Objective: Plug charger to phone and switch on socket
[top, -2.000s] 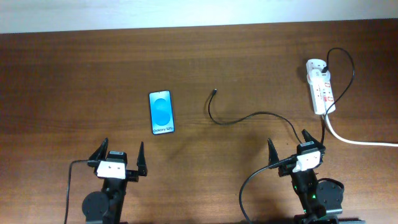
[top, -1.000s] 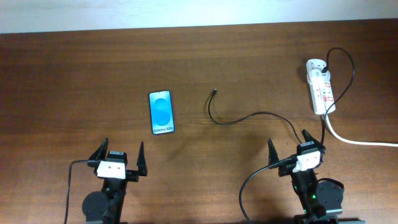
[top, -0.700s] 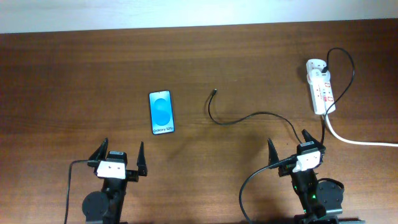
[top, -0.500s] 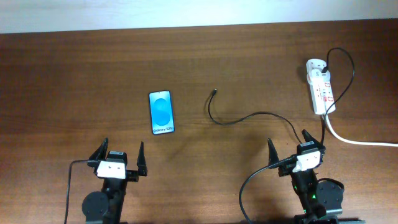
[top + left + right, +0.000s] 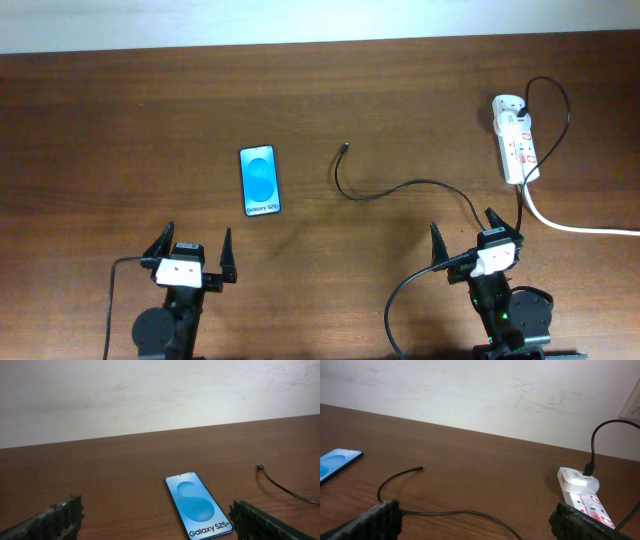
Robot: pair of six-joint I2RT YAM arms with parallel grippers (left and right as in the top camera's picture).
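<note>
The phone (image 5: pixel 260 180) lies flat, screen up and lit blue, left of centre; it also shows in the left wrist view (image 5: pixel 198 511) and at the edge of the right wrist view (image 5: pixel 335 462). The charger cable (image 5: pixel 400 187) curls across the table; its plug tip (image 5: pixel 345 148) lies free to the right of the phone, also seen in the right wrist view (image 5: pixel 421 468). Its other end is plugged into the white socket strip (image 5: pixel 515 140) at the far right (image 5: pixel 582 492). My left gripper (image 5: pixel 193 255) is open and empty near the front edge. My right gripper (image 5: pixel 465 235) is open and empty, the cable running ahead of it.
The strip's thick white cord (image 5: pixel 570 225) runs off the right edge. My arms' own black wires (image 5: pixel 405 300) trail at the front. A pale wall (image 5: pixel 160 395) borders the table's far edge.
</note>
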